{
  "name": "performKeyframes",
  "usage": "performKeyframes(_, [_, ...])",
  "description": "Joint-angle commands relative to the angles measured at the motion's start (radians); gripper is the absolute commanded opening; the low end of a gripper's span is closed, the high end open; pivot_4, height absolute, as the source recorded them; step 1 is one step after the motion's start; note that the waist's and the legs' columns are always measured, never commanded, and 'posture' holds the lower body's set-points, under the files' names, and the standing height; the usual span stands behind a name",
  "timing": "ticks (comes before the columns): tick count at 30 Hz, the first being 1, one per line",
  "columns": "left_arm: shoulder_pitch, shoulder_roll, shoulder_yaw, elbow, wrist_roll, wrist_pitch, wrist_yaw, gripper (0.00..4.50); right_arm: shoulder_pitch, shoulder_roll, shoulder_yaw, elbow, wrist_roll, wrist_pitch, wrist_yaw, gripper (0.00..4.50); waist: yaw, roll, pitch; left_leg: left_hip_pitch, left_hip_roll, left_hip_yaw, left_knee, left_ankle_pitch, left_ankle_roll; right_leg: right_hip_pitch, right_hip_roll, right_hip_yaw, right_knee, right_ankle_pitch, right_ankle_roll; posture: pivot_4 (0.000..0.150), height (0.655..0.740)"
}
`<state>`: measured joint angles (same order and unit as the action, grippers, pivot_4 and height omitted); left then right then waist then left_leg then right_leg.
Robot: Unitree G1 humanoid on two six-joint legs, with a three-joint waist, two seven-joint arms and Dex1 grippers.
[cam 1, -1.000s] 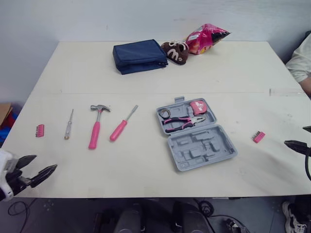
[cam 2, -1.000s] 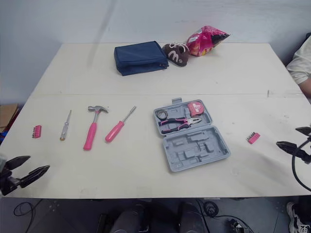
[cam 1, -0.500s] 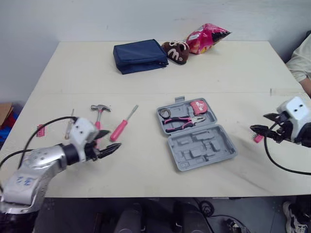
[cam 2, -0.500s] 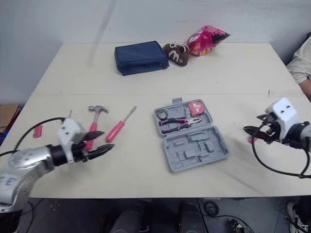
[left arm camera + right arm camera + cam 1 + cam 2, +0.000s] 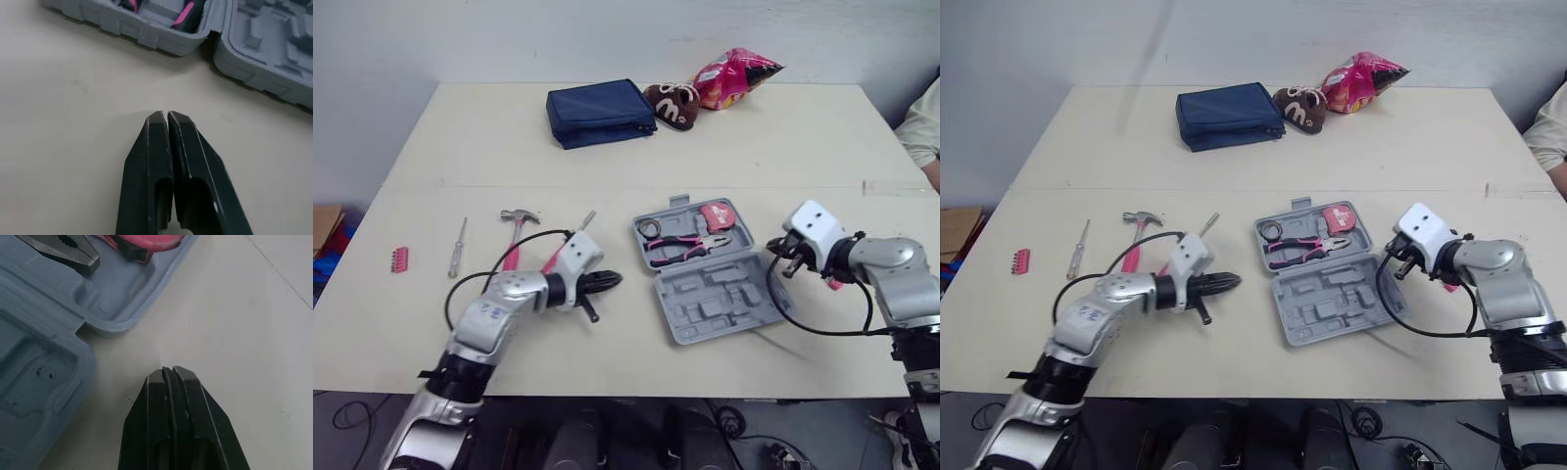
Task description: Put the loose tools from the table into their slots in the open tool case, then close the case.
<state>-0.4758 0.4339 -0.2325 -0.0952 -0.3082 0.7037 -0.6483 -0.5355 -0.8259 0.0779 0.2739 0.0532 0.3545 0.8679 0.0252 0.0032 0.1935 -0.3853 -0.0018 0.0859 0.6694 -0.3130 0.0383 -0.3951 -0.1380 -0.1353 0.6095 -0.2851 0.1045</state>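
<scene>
**Layout.** The open tool case (image 5: 720,299) lies near the middle of the table (image 5: 783,147), between the two grippers. The left gripper (image 5: 164,115), fingers pressed together and empty, is low over the table just beside the case's left edge. The right gripper (image 5: 168,369), likewise pressed together, is just beside the right edge at the hinge.

**Likely hazards.** Either closed tip could nudge the case askew. The left forearm lies over the handles of the pink screwdriver (image 5: 582,223) and hammer (image 5: 516,230) and could sweep them (the right arm's cable (image 5: 773,299), looping by the case, might also snag).

**Orientation.** The case's long axis runs far-to-near and leans to the robot's right at the near end, with the filled half farther away. The hammer head and screwdriver tip point away
</scene>
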Motion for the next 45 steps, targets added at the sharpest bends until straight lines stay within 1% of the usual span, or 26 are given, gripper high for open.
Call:
performKeyframes(1, [-0.047, -0.047, -0.028, 0.027, 0.014, -0.007, -0.007, 0.08, 0.005, 0.001, -0.004, -0.031, -0.013, -0.015, 0.003, 0.01, -0.001, 0.000, 0.000, 0.000, 0.000, 0.000, 0.000, 0.000, 0.000, 0.000, 0.000, 0.000, 0.000, 0.000, 0.000, 0.150, 0.7338])
performKeyframes(4, [-0.075, -0.079, -0.038, 0.084, 0.042, -0.026, 0.001, 0.08, 0.042, 0.015, -0.013, -0.119, 0.029, 0.021, 0.037, 0.01, -0.001, 0.000, 0.000, 0.000, 0.001, 0.000, 0.001, 0.000, 0.000, 0.000, 0.001, 0.000, 0.000, 0.000, 0.000, 0.150, 0.7338])
performKeyframes(9, [-0.063, -0.063, -0.046, 0.093, 0.061, -0.041, -0.035, 0.08, 0.128, 0.021, -0.026, -0.279, 0.093, 0.087, 0.084, 0.01, -0.003, 0.000, 0.000, 0.001, 0.003, 0.000, 0.000, 0.000, -0.001, 0.000, 0.003, 0.001, 0.000, 0.000, 0.000, 0.150, 0.7338])
performKeyframes(14, [0.015, 0.015, -0.047, 0.014, 0.057, -0.058, -0.108, 0.08, 0.290, 0.030, -0.054, -0.520, 0.191, 0.188, 0.113, 0.01, -0.005, 0.000, 0.000, 0.002, 0.004, 0.001, 0.000, -0.001, -0.002, 0.000, 0.004, 0.002, 0.000, 0.000, 0.000, 0.150, 0.7338])
performKeyframes(17, [0.067, 0.061, -0.038, -0.049, 0.038, -0.042, -0.144, 0.08, 0.359, 0.033, -0.070, -0.607, 0.216, 0.229, 0.094, 0.01, -0.004, 0.000, 0.000, 0.003, 0.004, 0.001, 0.000, -0.001, -0.002, 0.000, 0.004, 0.003, 0.001, 0.000, -0.001, 0.150, 0.7338])
performKeyframes(21, [0.112, 0.096, -0.019, -0.096, 0.022, -0.037, -0.174, 0.08, 0.390, 0.049, -0.102, -0.648, 0.231, 0.267, 0.051, 0.01, -0.003, -0.001, -0.001, 0.006, 0.004, 0.001, 0.000, -0.001, -0.002, 0.003, 0.003, 0.004, 0.001, 0.000, -0.001, 0.150, 0.7338])
performKeyframes(25, [0.123, 0.093, -0.009, -0.124, 0.005, -0.032, -0.195, 0.08, 0.398, 0.050, -0.127, -0.645, 0.231, 0.273, 0.030, 0.01, -0.002, -0.001, -0.001, 0.007, 0.004, 0.003, -0.001, -0.002, -0.002, 0.003, 0.003, 0.006, 0.001, 0.000, -0.001, 0.150, 0.7338])
performKeyframes(30, [0.110, 0.076, -0.013, -0.102, 0.026, -0.021, -0.182, 0.08, 0.391, 0.035, -0.125, -0.622, 0.225, 0.267, 0.037, 0.01, 0.000, -0.001, -0.001, 0.007, 0.004, 0.003, -0.001, -0.002, -0.002, 0.003, 0.003, 0.007, 0.001, 0.000, -0.001, 0.150, 0.7338])
performKeyframes(34, [0.129, 0.099, -0.007, -0.094, 0.057, -0.039, -0.175, 0.08, 0.395, 0.014, -0.128, -0.599, 0.197, 0.249, 0.029, 0.01, 0.001, -0.001, -0.001, 0.007, 0.003, 0.003, -0.001, -0.002, -0.002, 0.003, 0.002, 0.007, 0.001, 0.000, -0.001, 0.150, 0.7338])
performKeyframes(36, [0.158, 0.121, 0.025, -0.108, 0.055, -0.034, -0.165, 0.08, 0.406, 0.002, -0.152, -0.598, 0.200, 0.254, 0.024, 0.01, 0.000, -0.001, -0.001, 0.007, 0.003, 0.004, -0.001, -0.002, -0.002, 0.003, 0.002, 0.007, 0.001, 0.000, -0.001, 0.150, 0.7338])
performKeyframes(38, [0.237, 0.173, 0.130, -0.162, 0.021, -0.025, -0.164, 0.08, 0.447, -0.035, -0.227, -0.605, 0.216, 0.251, 0.039, 0.01, -0.003, -0.001, -0.001, 0.007, 0.004, 0.004, -0.002, -0.002, -0.001, 0.003, 0.002, 0.007, 0.001, 0.000, -0.001, 0.150, 0.7338])
performKeyframes(40, [0.287, 0.201, 0.187, -0.201, -0.005, -0.024, -0.163, 0.08, 0.476, -0.055, -0.268, -0.610, 0.228, 0.243, 0.047, 0.01, -0.006, -0.001, -0.001, 0.008, 0.005, 0.005, -0.003, -0.003, -0.003, 0.002, 0.002, 0.010, 0.000, -0.001, -0.002, 0.150, 0.7338])
performKeyframes(41, [0.326, 0.213, 0.242, -0.236, -0.044, -0.013, -0.169, 0.08, 0.496, -0.067, -0.304, -0.610, 0.238, 0.239, 0.054, 0.01, -0.006, -0.001, -0.001, 0.009, 0.006, 0.005, -0.003, -0.003, -0.003, 0.003, 0.002, 0.011, 0.000, -0.001, -0.003, 0.150, 0.7338])
performKeyframes(42, [0.399, 0.223, 0.383, -0.288, -0.139, 0.035, -0.187, 0.08, 0.534, -0.081, -0.390, -0.600, 0.269, 0.239, 0.080, 0.01, -0.007, -0.001, -0.001, 0.009, 0.007, 0.005, -0.003, -0.003, -0.003, 0.003, 0.002, 0.011, 0.001, -0.001, -0.003, 0.150, 0.7338])
performKeyframes(43, [0.453, 0.231, 0.488, -0.326, -0.212, 0.071, -0.199, 0.08, 0.562, -0.091, -0.453, -0.592, 0.292, 0.239, 0.099, 0.01, -0.008, -0.001, 0.000, 0.010, 0.008, 0.006, -0.003, -0.003, -0.003, 0.002, 0.002, 0.012, 0.000, -0.001, -0.003, 0.150, 0.7338])
performKeyframes(44, [0.489, 0.236, 0.556, -0.352, -0.262, 0.098, -0.203, 0.08, 0.581, -0.097, -0.494, -0.588, 0.309, 0.238, 0.111, 0.01, -0.007, -0.002, 0.000, 0.010, 0.010, 0.006, -0.003, -0.004, -0.004, 0.003, 0.001, 0.014, 0.000, -0.002, -0.003, 0.150, 0.7338])
performKeyframes(45, [0.544, 0.246, 0.645, -0.361, -0.301, 0.111, -0.216, 0.02, 0.611, -0.105, -0.553, -0.574, 0.335, 0.246, 0.138, 0.32, -0.005, -0.002, 0.000, 0.010, 0.011, 0.006, -0.003, -0.005, -0.005, 0.003, 0.002, 0.015, 0.000, -0.002, -0.004, 0.150, 0.7338])
